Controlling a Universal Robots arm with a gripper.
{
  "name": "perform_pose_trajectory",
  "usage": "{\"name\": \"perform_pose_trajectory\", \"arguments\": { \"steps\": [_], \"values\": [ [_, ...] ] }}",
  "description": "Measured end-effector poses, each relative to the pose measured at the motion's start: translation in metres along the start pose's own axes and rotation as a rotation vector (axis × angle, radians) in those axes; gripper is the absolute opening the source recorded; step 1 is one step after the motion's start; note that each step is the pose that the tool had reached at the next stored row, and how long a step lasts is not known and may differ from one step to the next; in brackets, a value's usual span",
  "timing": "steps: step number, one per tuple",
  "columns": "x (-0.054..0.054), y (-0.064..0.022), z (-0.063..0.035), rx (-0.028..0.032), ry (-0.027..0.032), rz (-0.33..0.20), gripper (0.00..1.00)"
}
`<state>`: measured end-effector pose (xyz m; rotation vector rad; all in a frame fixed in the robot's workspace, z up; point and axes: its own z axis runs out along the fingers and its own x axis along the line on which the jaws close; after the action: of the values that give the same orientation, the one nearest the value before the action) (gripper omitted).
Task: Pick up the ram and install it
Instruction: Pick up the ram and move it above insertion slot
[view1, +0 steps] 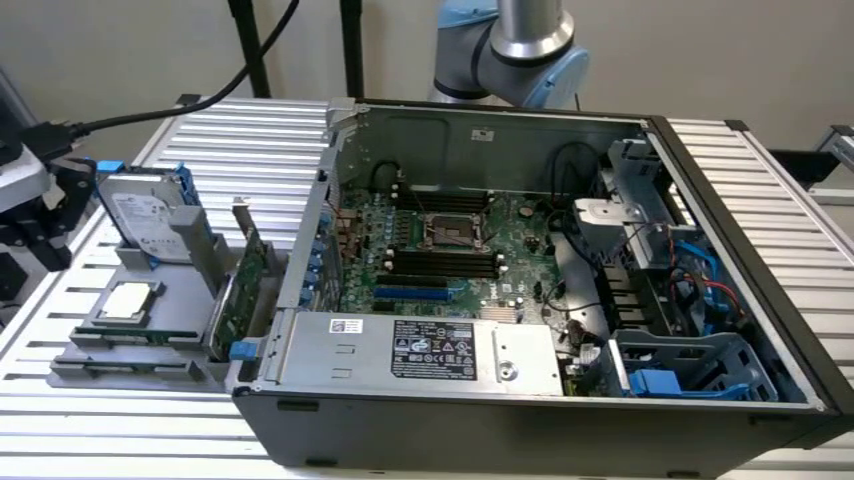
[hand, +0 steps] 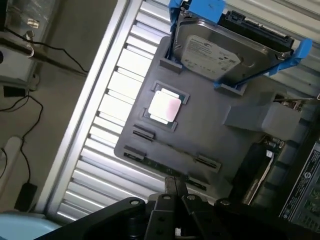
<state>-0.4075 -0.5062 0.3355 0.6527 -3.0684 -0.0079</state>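
Ribbed silver metal table (view1: 747, 170) before a pale wall, in the exterior view. Carries a large open black computer case (view1: 534, 420), with a green motherboard (view1: 467, 235) bare inside and black memory slots (view1: 441, 263) near its middle. Also carries, by the table's edge at the exterior view's left, a grey moulded tray (view1: 160, 375). Holds a silver hard drive in a blue frame (view1: 144, 215) toward the far edge, then a square silver processor chip (view1: 123, 300), then the ram (view1: 134, 336), a long thin green circuit-board stick. Sits on edge in a tray slot just beside the chip, on the side away from the drive. Beside these, next to the case, a tall green expansion card (view1: 240, 290) standing on edge. Beyond the case's far wall, a silver-and-blue arm joint (view1: 534, 45).

Seen from the wrist: same tray from above, close to the table's long edge, with floor and loose cables (hand: 30, 105) past it. Black gripper (hand: 175, 182) hovering over the tray's slotted end, fingers (hand: 169, 186) drawn together with barely a seam between, gripping nothing. Ram too thin to pick out among the slots.
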Motion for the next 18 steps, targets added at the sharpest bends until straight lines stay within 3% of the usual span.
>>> {"name": "perform_pose_trajectory", "arguments": {
  "steps": [18],
  "values": [
    [0.000,-0.0001,0.0137,0.0010,0.0019,-0.327,0.00]
  ]
}}
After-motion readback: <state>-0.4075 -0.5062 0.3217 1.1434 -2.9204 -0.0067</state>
